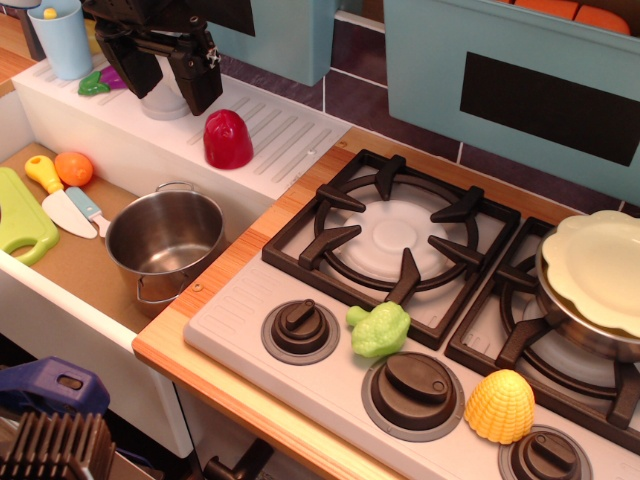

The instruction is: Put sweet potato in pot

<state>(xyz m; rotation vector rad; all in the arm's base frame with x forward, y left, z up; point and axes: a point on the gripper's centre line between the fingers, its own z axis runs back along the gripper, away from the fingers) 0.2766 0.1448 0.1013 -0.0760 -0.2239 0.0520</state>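
Observation:
The sweet potato [228, 139] is a glossy dark-red dome standing on the white ribbed drainboard [285, 135] behind the sink. The pot [166, 243] is a shiny steel cylinder with two loop handles, empty, standing in the sink below and left of the sweet potato. My gripper [165, 68] hangs above the drainboard at the top left, up and to the left of the sweet potato and apart from it. Its two black fingers are spread and hold nothing.
A blue cup [60, 38], a small orange fruit [74, 168], a toy knife [72, 210] and a green board [22, 215] lie left. On the stove [400, 240] sit a green broccoli [379, 330], a yellow ribbed corn dome [499, 405] and a pan with a pale yellow plate [598, 272].

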